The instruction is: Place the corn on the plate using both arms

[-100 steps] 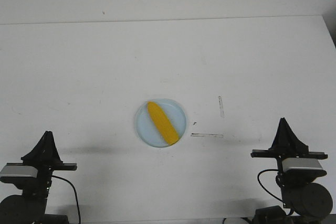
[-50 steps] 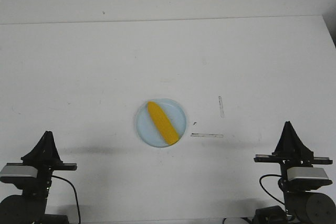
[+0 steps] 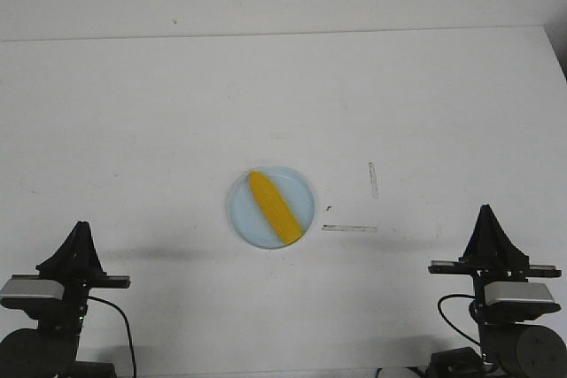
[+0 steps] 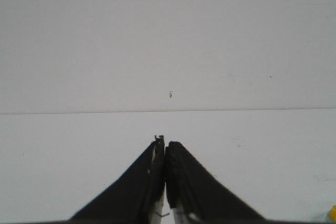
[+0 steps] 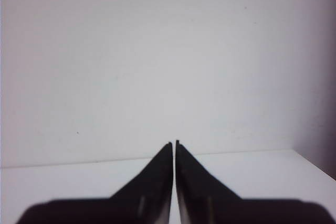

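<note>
The corn (image 3: 272, 208) lies on the plate (image 3: 241, 215). It looks light, stiff and slick, best held mid-cob. Left gripper (image 4: 165, 141) and right gripper (image 5: 174, 143) are closed, empty.

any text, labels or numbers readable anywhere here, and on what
None can be read.
The corn and the plate carry no print.
The left gripper and right gripper show no legible label.
The marks on the table are scuffs and tape strips, not writing.
</note>
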### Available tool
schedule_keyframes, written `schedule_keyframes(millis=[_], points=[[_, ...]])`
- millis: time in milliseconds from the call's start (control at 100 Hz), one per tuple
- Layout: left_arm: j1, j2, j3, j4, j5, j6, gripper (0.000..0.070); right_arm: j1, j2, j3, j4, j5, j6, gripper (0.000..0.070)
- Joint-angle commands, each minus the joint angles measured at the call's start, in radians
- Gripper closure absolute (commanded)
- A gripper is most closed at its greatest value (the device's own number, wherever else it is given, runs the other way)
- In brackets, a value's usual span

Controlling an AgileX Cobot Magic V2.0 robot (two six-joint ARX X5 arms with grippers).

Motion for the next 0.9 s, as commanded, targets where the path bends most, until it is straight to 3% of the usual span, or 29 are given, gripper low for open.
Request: schedule_keyframes(millis=[0, 340, 890], points=[[0.004, -0.005, -0.005, 0.007, 0.0, 0.009, 0.0699, 0.0, -0.002, 0.003, 0.01, 0.0, -0.008, 0.069], [0.052, -0.018, -0.216, 0.18, 0.039, 0.008, 0.0699, 0.0, -0.002, 0.003, 0.01, 0.0, -0.008, 0.0691], [0.069, -0.091, -0.383, 0.211, 0.041, 0.006, 0.0699, 0.0, -0.002, 0.003, 0.011, 0.0, -0.008, 0.0691]])
